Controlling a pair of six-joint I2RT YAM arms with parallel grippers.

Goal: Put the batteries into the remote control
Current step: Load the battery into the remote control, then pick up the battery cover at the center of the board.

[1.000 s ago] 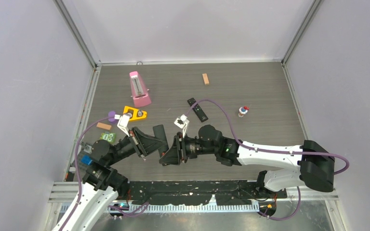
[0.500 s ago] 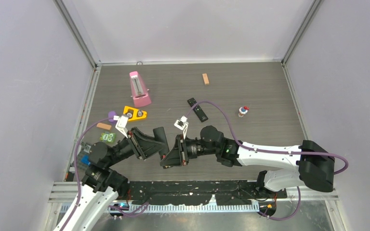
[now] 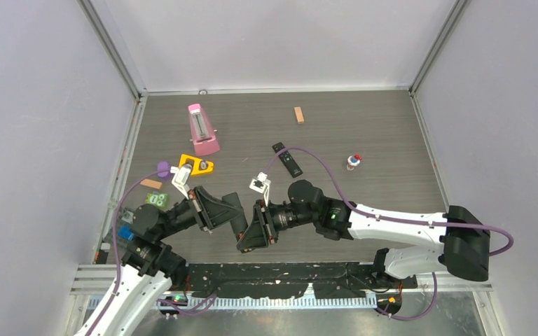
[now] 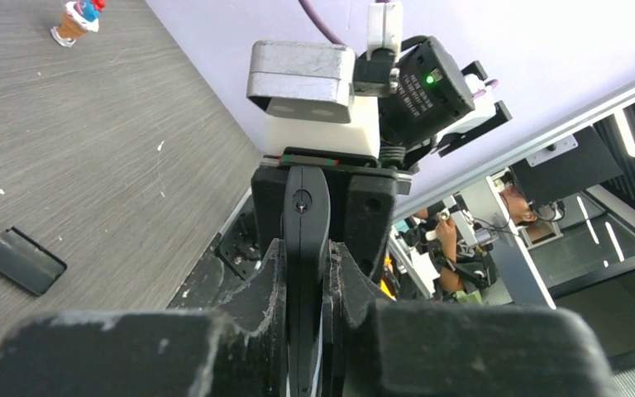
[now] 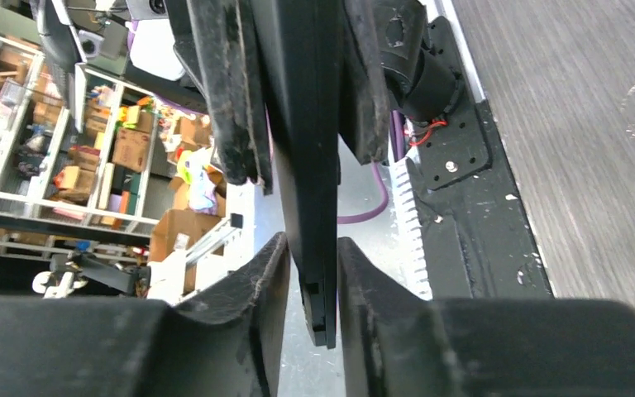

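Grey table [image 3: 364, 126]; left hand [image 4: 306, 252] and right hand [image 5: 310, 265] clamp black bar [image 5: 302, 124].

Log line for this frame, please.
left fingers: shut on thin black bar | right fingers: shut on same bar | batteries: none in view | flat black piece: lying on table

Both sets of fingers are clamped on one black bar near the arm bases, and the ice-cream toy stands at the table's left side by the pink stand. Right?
One slip: the ice-cream toy stands on the right side, well away from the pink stand; the top view shows it. Left fingers and right fingers do both clamp the black bar.
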